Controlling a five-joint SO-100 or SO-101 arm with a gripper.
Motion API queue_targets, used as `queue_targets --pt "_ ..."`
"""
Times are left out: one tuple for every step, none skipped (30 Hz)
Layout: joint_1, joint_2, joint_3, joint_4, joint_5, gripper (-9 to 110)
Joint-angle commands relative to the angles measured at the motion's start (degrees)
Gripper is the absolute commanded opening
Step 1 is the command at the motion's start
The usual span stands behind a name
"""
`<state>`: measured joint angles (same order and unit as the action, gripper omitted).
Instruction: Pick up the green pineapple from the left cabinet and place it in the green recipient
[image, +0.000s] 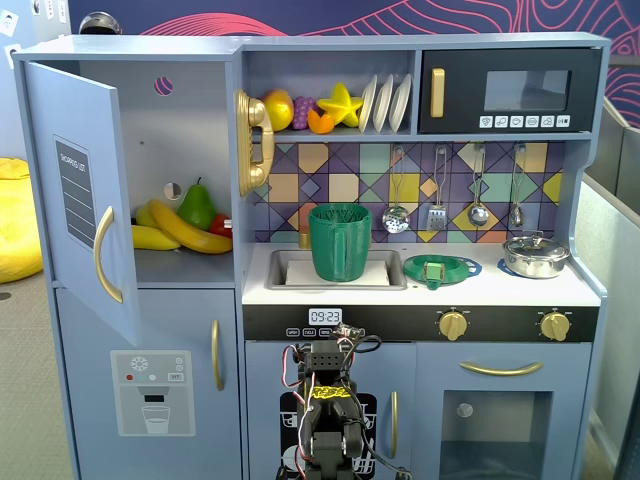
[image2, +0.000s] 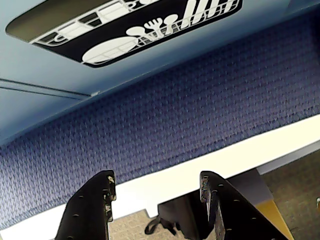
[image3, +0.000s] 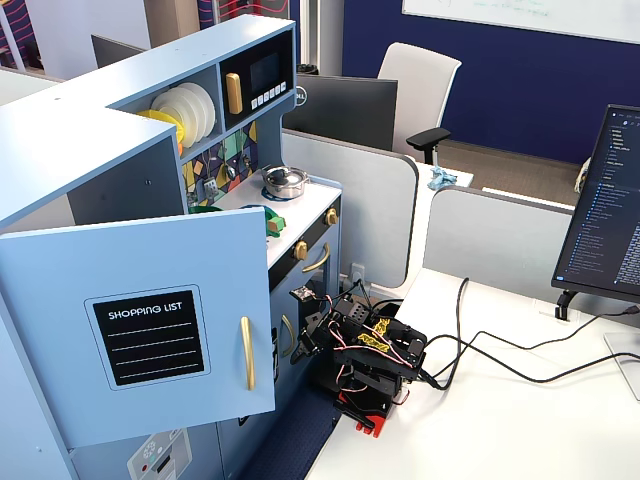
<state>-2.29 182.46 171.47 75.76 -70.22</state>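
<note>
The left cabinet stands open, its blue door with the list sticker swung out; the door also shows in the other fixed view. Inside lie yellow bananas, a smooth dark-green pear and a red piece. I cannot make out the green pineapple; it is hidden or out of view. The green recipient, a ribbed pitcher, stands in the sink. My arm is folded low in front of the kitchen, far from the cabinet. My gripper is open and empty over a blue mat.
A flat green strainer-dish and a steel pot sit on the counter to the right of the sink. Utensils hang above them. The black microwave is at the top right. Cables trail over the white desk beside the arm.
</note>
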Motion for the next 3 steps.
queue_targets --pt "1.0 -0.4 0.3 9.8 1.6 11" --pt "1.0 -0.4 0.3 9.8 1.6 11" --pt "1.0 -0.4 0.3 9.8 1.6 11"
